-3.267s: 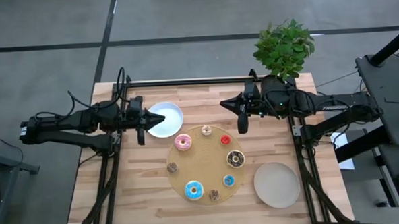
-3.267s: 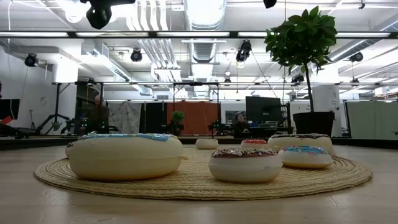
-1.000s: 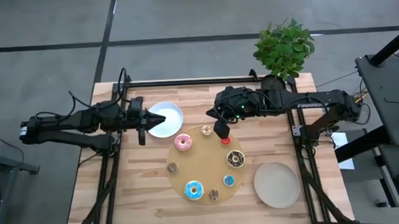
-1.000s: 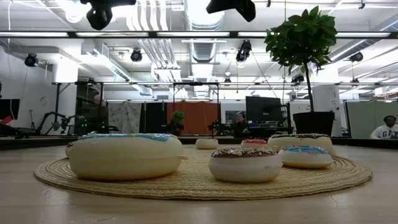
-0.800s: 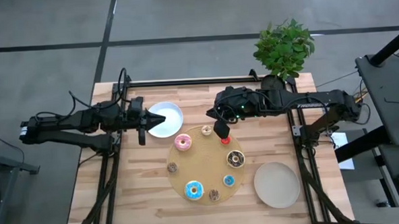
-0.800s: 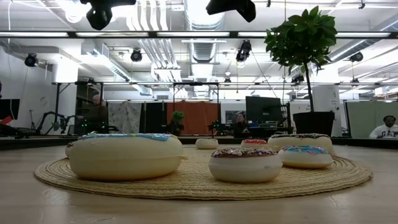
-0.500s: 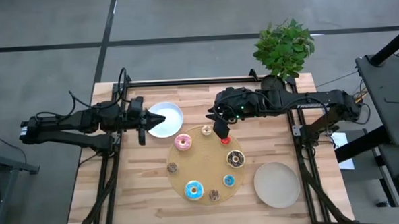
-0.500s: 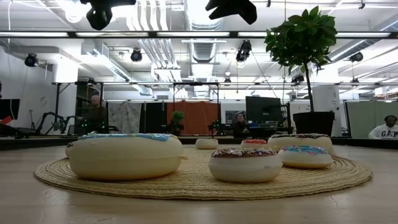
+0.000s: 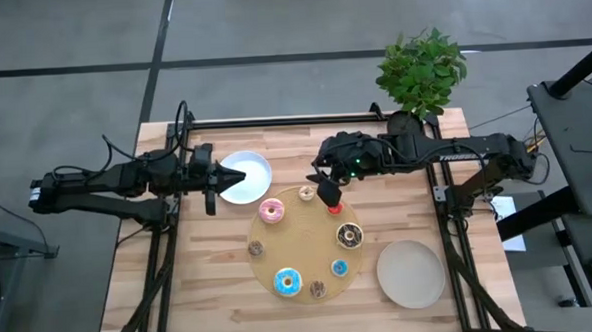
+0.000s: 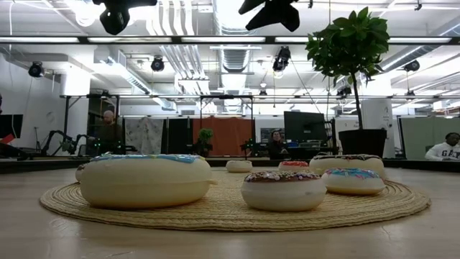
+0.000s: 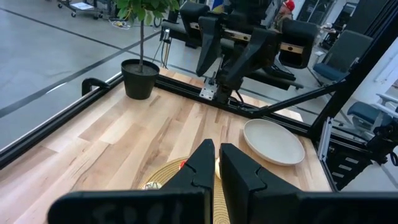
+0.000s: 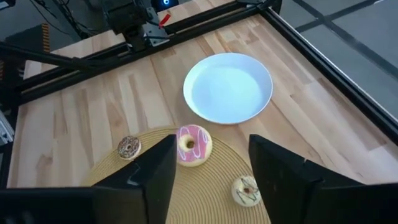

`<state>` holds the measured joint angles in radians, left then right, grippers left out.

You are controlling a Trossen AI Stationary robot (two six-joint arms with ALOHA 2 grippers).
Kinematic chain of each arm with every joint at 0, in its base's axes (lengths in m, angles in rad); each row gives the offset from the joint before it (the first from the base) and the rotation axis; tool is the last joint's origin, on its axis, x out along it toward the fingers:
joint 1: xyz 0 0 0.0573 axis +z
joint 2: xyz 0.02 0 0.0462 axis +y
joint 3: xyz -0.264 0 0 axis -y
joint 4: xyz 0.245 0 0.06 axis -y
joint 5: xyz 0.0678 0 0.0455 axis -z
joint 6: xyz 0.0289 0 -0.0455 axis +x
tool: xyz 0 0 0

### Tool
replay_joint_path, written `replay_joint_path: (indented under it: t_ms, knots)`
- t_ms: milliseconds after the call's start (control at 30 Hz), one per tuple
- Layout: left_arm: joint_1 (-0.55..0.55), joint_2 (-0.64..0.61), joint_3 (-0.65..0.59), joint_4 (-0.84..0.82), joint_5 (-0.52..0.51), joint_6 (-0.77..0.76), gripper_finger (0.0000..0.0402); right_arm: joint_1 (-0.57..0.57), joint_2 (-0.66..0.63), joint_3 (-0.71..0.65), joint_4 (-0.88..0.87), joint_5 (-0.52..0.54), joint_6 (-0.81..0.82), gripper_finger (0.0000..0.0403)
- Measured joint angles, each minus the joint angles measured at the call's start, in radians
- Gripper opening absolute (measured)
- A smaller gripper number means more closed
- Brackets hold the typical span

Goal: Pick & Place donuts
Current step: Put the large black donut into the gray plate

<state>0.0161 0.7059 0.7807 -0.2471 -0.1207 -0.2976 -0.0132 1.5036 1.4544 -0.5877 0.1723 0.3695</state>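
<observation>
Several donuts lie on the round woven board (image 9: pixel 305 248): a pink one (image 9: pixel 271 210), a cream one (image 9: pixel 306 194), a red one (image 9: pixel 336 207), a chocolate one (image 9: pixel 350 236), a large blue one (image 9: pixel 288 281), and smaller ones. My right gripper (image 9: pixel 326 192) hovers open, high above the board's far edge, between the cream and red donuts; its wrist view looks down on the pink donut (image 12: pixel 194 144). At the left rim of the white plate (image 9: pixel 248 176) my left gripper (image 9: pixel 219 177) waits, shut and empty.
A beige plate (image 9: pixel 411 273) sits at the table's near right. A potted plant (image 9: pixel 421 75) stands at the far right corner. Bare wood shows left of the board and along the near edge. People sit in the room beyond the table.
My right gripper has opened its fingers while staying high above the board's far edge. The donuts have not moved.
</observation>
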Motion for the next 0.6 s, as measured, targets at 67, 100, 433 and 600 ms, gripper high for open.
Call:
replay_joint_path:
  t_ms: [67, 100, 433, 600]
  knots:
    - [0.000, 0.000, 0.000, 0.000, 0.000, 0.000, 0.0000, 0.000, 0.000, 0.000, -0.015, -0.022, -0.001, 0.0199]
    - [0.000, 0.000, 0.000, 0.000, 0.000, -0.001, 0.0000, 0.000, 0.000, 0.000, -0.021, -0.036, -0.002, 0.0199]
    - [0.000, 0.000, 0.000, 0.000, 0.000, -0.001, 0.0000, 0.003, 0.000, 0.000, -0.187, -0.243, 0.025, 0.0199]
    - [0.000, 0.000, 0.000, 0.000, 0.000, -0.002, 0.0000, 0.004, 0.000, 0.000, -0.305, -0.291, 0.025, 0.0199]
